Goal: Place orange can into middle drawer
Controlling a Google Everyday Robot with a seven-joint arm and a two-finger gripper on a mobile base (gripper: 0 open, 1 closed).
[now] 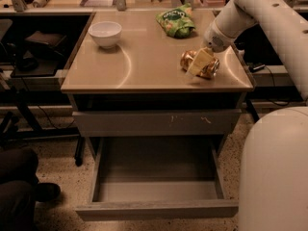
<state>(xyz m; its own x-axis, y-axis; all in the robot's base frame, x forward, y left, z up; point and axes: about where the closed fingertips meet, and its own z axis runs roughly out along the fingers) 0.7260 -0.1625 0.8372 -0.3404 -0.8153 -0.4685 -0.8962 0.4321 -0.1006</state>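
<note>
The orange can [208,67] lies on its side on the right part of the tan tabletop [144,61], shiny and wrinkled. My gripper [199,62] reaches down from the upper right on the white arm and sits right at the can, with its pale tip across the can's front. The middle drawer [156,210] is pulled out wide open below the table, a shallow grey box with a plain front panel and nothing in it. It is well below and in front of the can.
A green snack bag [176,22] lies at the back of the table, behind the can. A white bowl [105,33] stands back left. A shut drawer front with pale scratches [156,122] sits above the open drawer. My white base [274,172] fills the lower right.
</note>
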